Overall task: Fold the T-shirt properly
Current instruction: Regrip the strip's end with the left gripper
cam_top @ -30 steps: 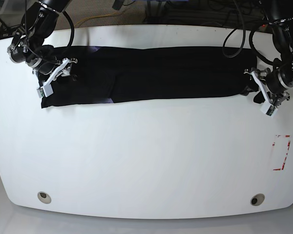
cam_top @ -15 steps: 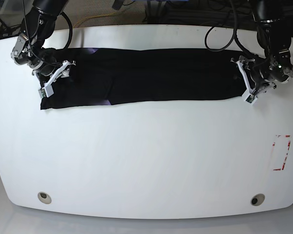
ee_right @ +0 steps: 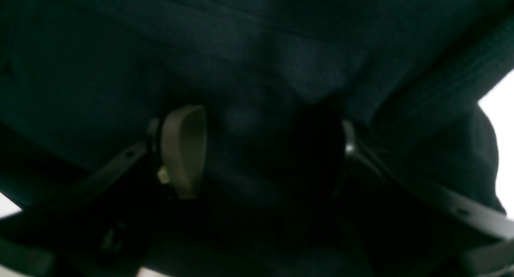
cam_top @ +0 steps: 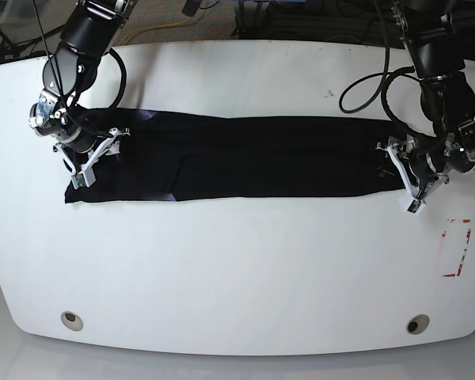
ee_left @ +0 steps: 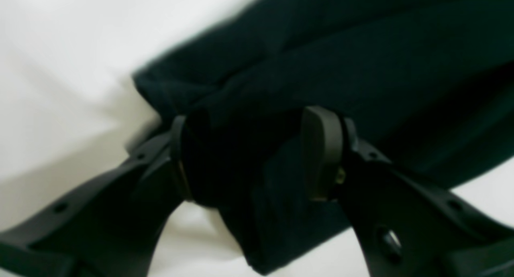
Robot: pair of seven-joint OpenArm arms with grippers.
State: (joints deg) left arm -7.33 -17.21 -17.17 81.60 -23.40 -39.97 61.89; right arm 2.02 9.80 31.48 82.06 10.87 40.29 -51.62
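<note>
T-shirt (cam_top: 245, 158): black, folded into a long band across the far half of the white table (cam_top: 237, 269). Left gripper (ee_left: 249, 156): jaws apart, straddling bunched cloth at the band's right end. Right gripper (ee_right: 261, 148): jaws apart, cloth between, at the left end.

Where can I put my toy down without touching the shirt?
The big bare part of the white table in front of the shirt is free, and a narrower strip behind it. The shirt's two ends are crowded by the left gripper and right gripper.
</note>
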